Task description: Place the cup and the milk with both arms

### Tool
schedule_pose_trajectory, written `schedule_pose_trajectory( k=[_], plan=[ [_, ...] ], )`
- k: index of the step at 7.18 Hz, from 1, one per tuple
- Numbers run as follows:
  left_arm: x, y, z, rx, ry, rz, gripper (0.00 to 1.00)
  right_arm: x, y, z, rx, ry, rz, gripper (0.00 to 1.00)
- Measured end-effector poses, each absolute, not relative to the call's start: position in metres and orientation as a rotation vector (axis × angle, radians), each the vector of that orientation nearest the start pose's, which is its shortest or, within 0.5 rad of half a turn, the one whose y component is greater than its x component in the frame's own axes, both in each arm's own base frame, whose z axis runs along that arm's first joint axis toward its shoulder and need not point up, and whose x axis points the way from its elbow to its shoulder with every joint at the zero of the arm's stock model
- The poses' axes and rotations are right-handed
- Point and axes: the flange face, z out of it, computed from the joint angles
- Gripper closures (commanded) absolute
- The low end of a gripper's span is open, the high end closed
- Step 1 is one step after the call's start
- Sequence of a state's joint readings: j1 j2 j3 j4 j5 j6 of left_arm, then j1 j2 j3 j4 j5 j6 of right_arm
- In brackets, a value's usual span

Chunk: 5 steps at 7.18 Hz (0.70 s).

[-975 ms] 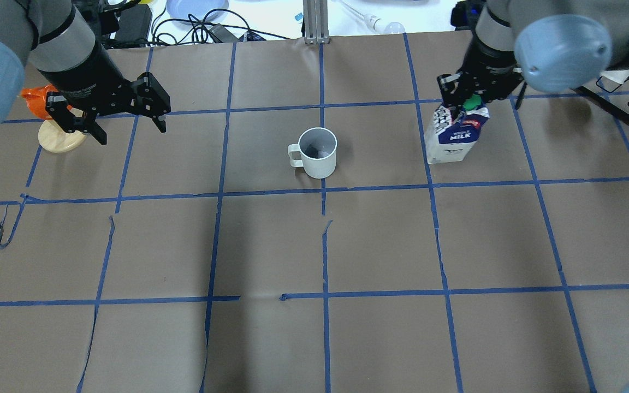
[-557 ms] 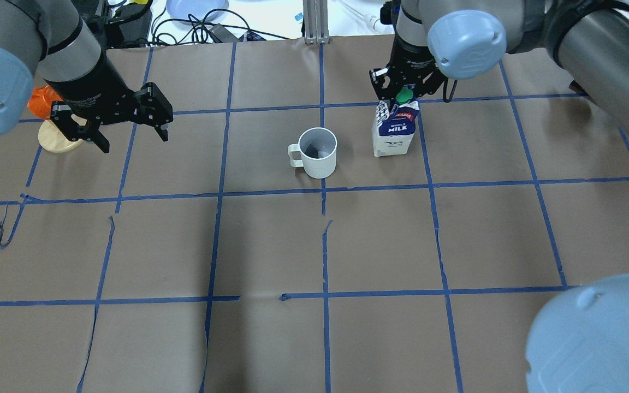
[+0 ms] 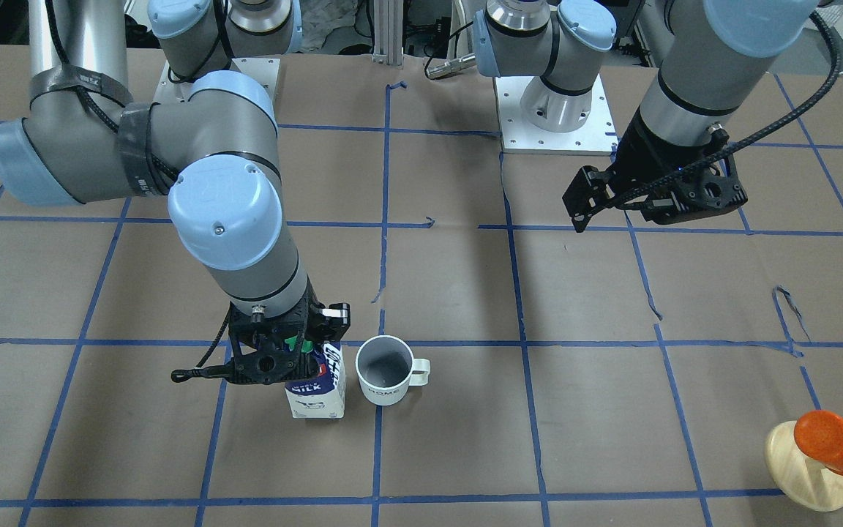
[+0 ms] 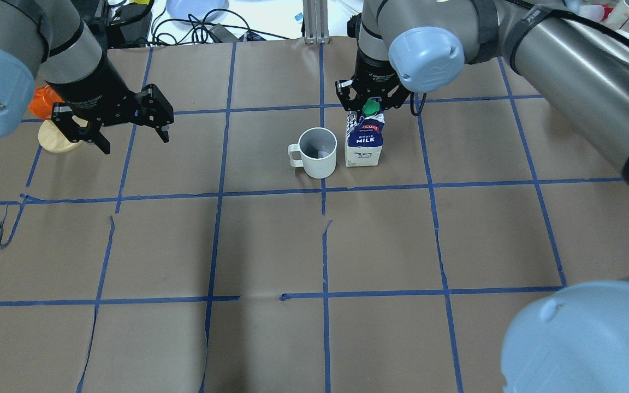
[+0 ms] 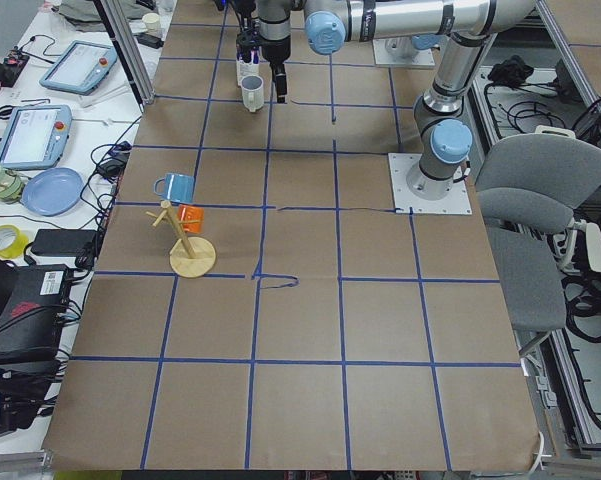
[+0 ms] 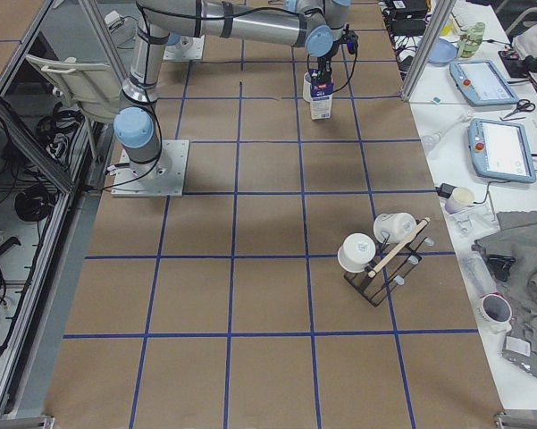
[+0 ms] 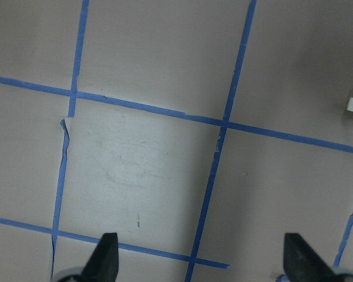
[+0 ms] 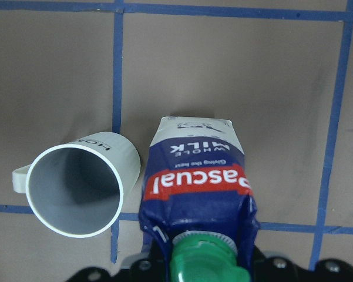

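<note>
The small blue and white milk carton (image 4: 364, 143) with the green cap has moved. Before, it was tipped a bit and far off to one side of the white mug (image 4: 318, 153). Now it is straight up, right next to the mug. The black right gripper (image 4: 370, 105) came along with it, still pinching its top.

Light: bright, even light is falling from above onto the table (image 4: 271, 245).
Shadows: faint, soft ones are lying beside the cup (image 4: 318, 153).
Glare: a pale patch is shining in the left wrist view.
Focus: the milk (image 8: 194, 176) is blurring at its cap, close to the lens.
</note>
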State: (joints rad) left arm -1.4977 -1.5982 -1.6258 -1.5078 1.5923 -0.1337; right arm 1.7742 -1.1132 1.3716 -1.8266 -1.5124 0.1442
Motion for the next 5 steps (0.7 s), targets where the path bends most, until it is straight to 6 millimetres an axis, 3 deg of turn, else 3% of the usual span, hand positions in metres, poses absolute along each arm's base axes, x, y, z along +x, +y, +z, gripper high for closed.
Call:
schedule_pose_trajectory(
  k=[1, 2, 4, 5],
  plan=[
    [-0.094, -0.509, 0.453, -0.322, 3.103, 0.029, 0.0, 0.274, -0.623, 0.342, -0.092, 3.08, 0.026, 0.15],
    [-0.094, -0.509, 0.453, -0.323, 3.103, 0.028, 0.0, 0.276, -0.623, 0.34, -0.093, 3.08, 0.031, 0.0],
    [-0.094, -0.509, 0.455, -0.324, 3.103, 0.018, 0.0, 0.275, -0.623, 0.34, -0.098, 3.089, 0.033, 0.0],
    [-0.095, -0.509, 0.457, -0.323, 3.104, 0.01, 0.0, 0.273, -0.619, 0.351, -0.1, 3.092, 0.018, 0.0]
  ],
)
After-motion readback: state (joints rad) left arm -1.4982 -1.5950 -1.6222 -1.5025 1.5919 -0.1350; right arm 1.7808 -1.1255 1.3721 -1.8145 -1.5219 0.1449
